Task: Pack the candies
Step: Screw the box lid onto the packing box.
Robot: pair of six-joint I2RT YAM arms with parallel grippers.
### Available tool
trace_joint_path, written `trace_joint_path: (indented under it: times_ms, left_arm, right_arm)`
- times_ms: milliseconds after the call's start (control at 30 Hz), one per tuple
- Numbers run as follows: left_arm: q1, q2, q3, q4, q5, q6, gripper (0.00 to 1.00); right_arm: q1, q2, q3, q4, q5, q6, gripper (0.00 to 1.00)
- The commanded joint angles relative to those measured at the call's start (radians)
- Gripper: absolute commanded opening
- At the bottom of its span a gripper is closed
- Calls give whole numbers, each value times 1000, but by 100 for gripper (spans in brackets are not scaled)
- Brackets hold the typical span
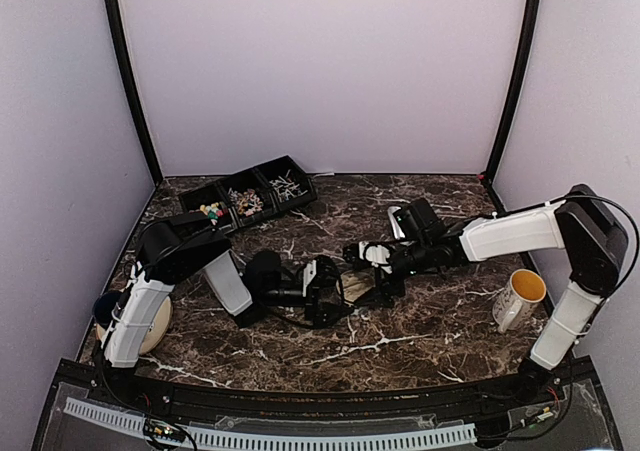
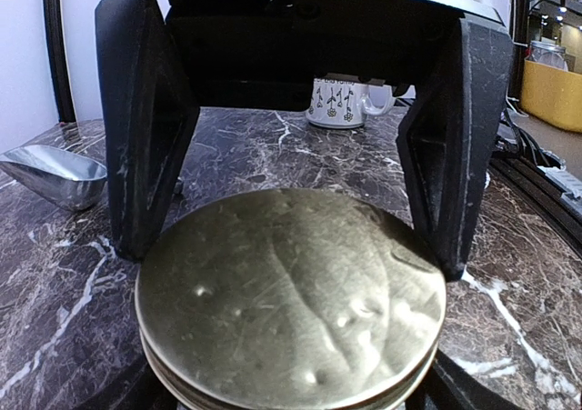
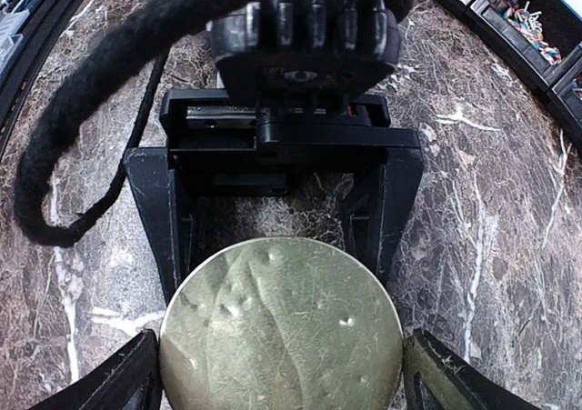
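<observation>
The black tray (image 1: 298,166) sits at the table's far left. My left gripper (image 1: 342,291) is clamped on the round, dented gold tin (image 3: 282,328), and my right gripper (image 1: 385,283) is spread wide around it. The candies (image 1: 245,201) fill the tray's compartments: tiny pastel bits, pinkish-white pieces and pale sticks.

Your top cam sits high at the near edge, looking down and fwd over the whole tabletop (image 1: 420,341). Both wrist cams sit low and v. close, facing each other; they share the round tin (image 2: 291,310) btwn them.
</observation>
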Motion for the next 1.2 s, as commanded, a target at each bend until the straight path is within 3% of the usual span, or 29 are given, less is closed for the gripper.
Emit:
trace_joint_path:
  times_ms: [0, 433, 667, 933, 1133, 1167]
  left_arm:
    - [17, 72, -38, -151, 23, 30, 83]
    - [17, 74, -32, -158, 3, 21, 83]
    - [17, 74, -30, -161, -64, 10, 83]
    - [17, 73, -31, -159, -86, 3, 83]
    - [17, 73, -33, -159, -95, 2, 83]
    - [17, 73, -32, -159, -95, 1, 83]
  right_arm:
    - [-11, 26, 40, -34, -24, -20, 91]
    - [-14, 47, 27, 8, -8, 90, 80]
    - [-5, 5, -61, 109, 54, 236, 77]
    - [66, -24, -139, 219, 226, 435, 75]
    - [156, -30, -165, 293, 231, 443, 75]
    - [169, -28, -164, 305, 390, 576, 75]
